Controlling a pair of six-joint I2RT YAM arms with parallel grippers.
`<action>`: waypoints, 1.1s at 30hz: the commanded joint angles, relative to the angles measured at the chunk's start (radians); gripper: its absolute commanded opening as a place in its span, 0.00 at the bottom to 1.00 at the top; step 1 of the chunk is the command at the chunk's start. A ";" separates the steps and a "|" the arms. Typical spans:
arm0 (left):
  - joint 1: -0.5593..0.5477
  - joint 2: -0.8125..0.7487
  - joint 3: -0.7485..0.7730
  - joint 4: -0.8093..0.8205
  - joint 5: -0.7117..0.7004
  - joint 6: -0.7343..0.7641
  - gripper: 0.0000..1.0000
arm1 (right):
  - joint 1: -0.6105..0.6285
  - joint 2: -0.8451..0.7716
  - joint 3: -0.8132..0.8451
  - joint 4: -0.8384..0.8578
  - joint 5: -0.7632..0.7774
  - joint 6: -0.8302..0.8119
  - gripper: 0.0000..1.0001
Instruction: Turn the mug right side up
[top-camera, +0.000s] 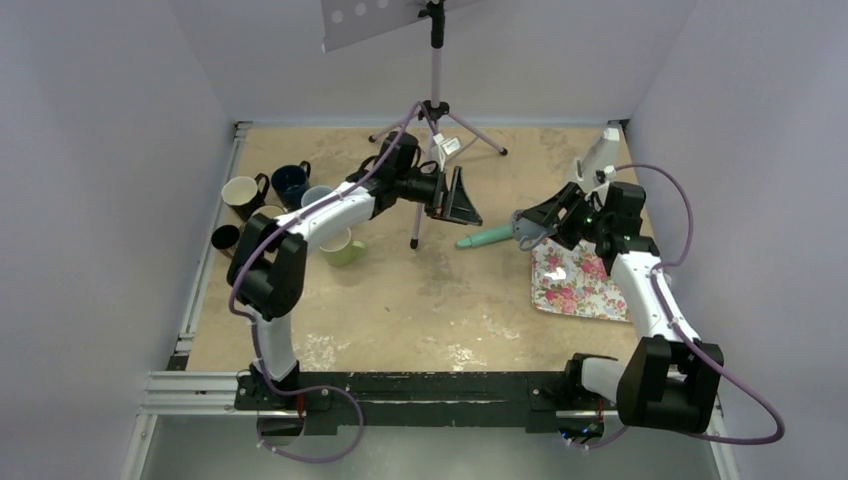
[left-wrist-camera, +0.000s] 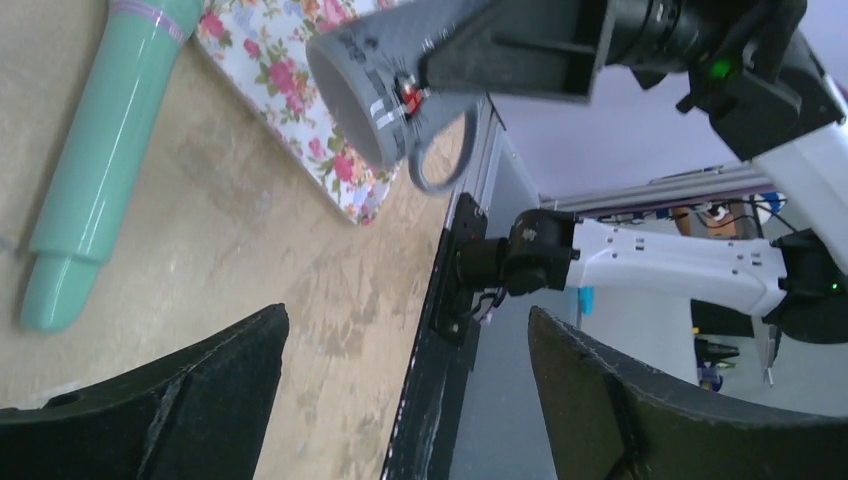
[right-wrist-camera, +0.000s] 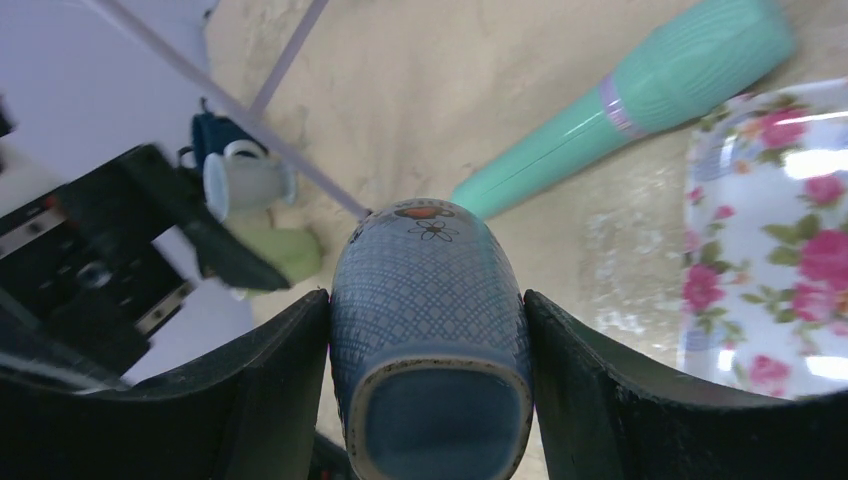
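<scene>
Presently the mug (right-wrist-camera: 430, 350), blue-grey with a fine lattice pattern and a small flower motif, is being held clear of the table (top-camera: 400, 300) by the right gripper (right-wrist-camera: 428, 300), whose jaws are clamping its two flanks. It is lying sideways in that grip, neither upright nor inverted, with one round end facing the right wrist camera and the other pointing out toward the left arm. Its handle is showing in the left wrist view, curving off the body. In the top view the mug is hanging over the tabletop by the far left corner of the floral tray (top-camera: 580, 290), which is lying flat on the right side of the table. A mint-green cylinder (top-camera: 487, 236) is lying on its side just beyond that corner, its thicker end nearest the tray. The left gripper (left-wrist-camera: 405, 320) is hovering above the middle of the table, facing the mug but apart from it, its jaws standing wide with nothing between them. A tripod stand (top-camera: 435, 110) is standing at the far middle, its legs spreading over the tabletop. Further mugs are sitting grouped at the far left: a black-and-cream mug (top-camera: 243, 193), a dark blue mug (top-camera: 291, 182), a pale blue mug (top-camera: 317, 196), a green mug (top-camera: 343, 248) and a small dark mug (top-camera: 226, 240).
</scene>
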 joint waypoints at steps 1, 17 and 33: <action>-0.033 0.081 0.067 0.373 0.025 -0.246 0.93 | 0.029 -0.073 -0.030 0.239 -0.167 0.209 0.00; -0.070 0.132 0.140 0.451 0.056 -0.366 0.74 | 0.112 -0.057 -0.056 0.498 -0.211 0.419 0.00; -0.066 0.128 0.292 -0.011 0.023 -0.097 0.00 | 0.168 0.055 0.072 0.353 -0.127 0.322 0.33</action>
